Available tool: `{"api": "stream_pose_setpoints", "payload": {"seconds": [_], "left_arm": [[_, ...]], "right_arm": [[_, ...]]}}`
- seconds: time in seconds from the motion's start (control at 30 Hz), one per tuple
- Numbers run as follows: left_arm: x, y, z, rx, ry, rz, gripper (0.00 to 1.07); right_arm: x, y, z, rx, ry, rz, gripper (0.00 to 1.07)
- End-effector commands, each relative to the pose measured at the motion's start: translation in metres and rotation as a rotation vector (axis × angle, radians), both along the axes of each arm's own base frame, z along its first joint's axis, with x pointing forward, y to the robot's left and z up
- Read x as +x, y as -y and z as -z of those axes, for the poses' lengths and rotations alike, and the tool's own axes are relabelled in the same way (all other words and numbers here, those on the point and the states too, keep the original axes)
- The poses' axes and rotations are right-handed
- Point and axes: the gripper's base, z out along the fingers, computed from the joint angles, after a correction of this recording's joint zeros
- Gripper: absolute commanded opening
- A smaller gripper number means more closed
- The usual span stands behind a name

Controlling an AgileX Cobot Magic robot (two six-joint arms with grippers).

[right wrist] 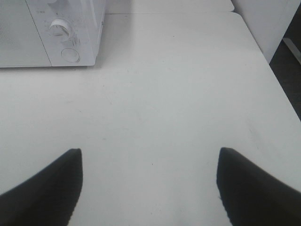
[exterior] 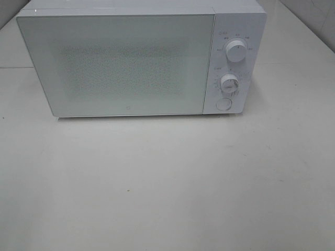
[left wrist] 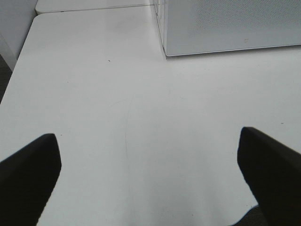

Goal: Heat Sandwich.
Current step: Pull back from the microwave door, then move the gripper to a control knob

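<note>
The sandwich shows in none of the three views, so where it lies cannot be told. The microwave [exterior: 115, 63] stands at the back of the white worktop [exterior: 167, 183], its door [exterior: 120, 31] shut flat against the front; the speckled window gives no view of the inside. On the control panel to the right of the door, an upper knob [exterior: 237, 51] sits above a lower knob [exterior: 229, 82], with a round button [exterior: 223, 103] just below them.

In the left wrist view, the left hand [left wrist: 148, 139] is released, its two dark fingers [left wrist: 28, 174] spread wide over bare worktop with nothing between them; the microwave's lower left corner lies well ahead of it. In the right wrist view, the right hand [right wrist: 150, 153] is likewise released, fingers [right wrist: 42, 193] set wide apart above bare worktop and grasping nothing, with the panel end of the microwave well ahead of it. Neither hand appears in the high view.
</note>
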Motion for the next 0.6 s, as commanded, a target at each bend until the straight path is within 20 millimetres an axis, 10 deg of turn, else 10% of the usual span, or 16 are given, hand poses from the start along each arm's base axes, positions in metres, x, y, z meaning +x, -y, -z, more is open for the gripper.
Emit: {"api": "stream_pose_setpoints", "payload": {"seconds": [0.03,0.6], "left_arm": [[-0.003,0.001,0.0,-0.007,0.037,-0.001,0.98],[-0.003,0.001,0.0,-0.007,0.037,-0.001,0.98]], "right_arm": [[-0.003,0.0,-0.01,0.001,0.078,0.003,0.76],[0.058,-0.002,-0.032,-0.007,0.087,-0.014,0.76]]}}
